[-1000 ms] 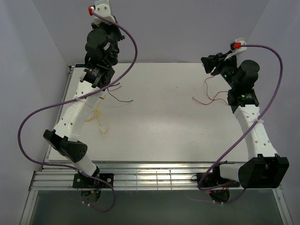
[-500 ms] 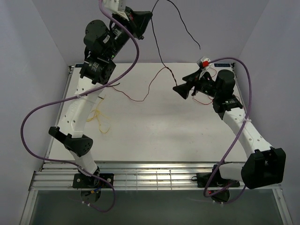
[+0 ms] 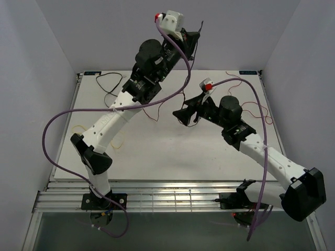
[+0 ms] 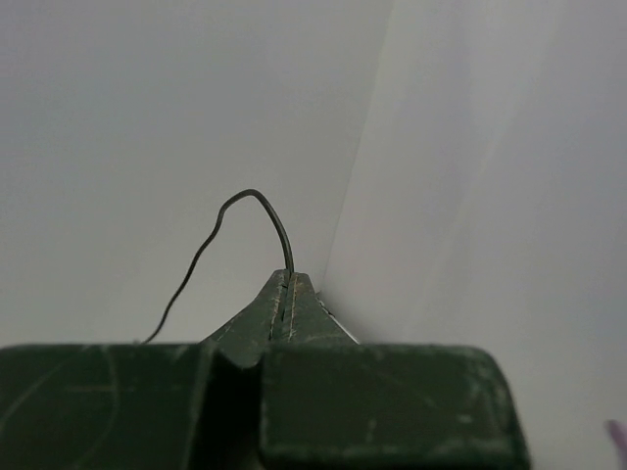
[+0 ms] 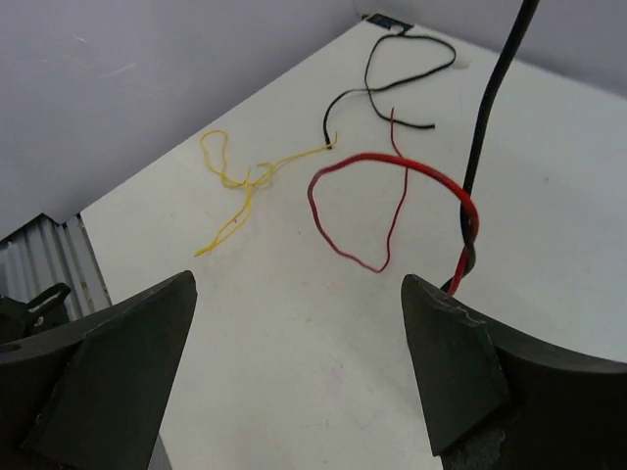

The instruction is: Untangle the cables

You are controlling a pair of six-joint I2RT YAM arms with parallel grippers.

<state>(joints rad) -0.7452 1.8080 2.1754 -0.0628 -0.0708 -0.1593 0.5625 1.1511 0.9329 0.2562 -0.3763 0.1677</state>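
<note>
Left fingers [image 4: 276, 305] clamp a thin black wire [image 4: 238, 196] arching past their tips. Right fingers [image 5: 118, 362] stand wide apart; ahead of them, a thin red wire [image 5: 392, 163] loops up in the air and a thin yellow wire [image 5: 240, 193] lies on the white surface [image 5: 294, 338].

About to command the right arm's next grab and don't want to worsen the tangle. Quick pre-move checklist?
1. Left gripper jaws clamped on the black cable: ok.
2. Right gripper jaws open, nothing between them: ok.
3. Red cable free of the hanging black cable: not ok, the two twist together beside the right gripper's finger.
4. Yellow cable clear of the red loop: ok.
5. Yellow cable's tip apart from the flat black cable on the table: cannot tell.
</note>
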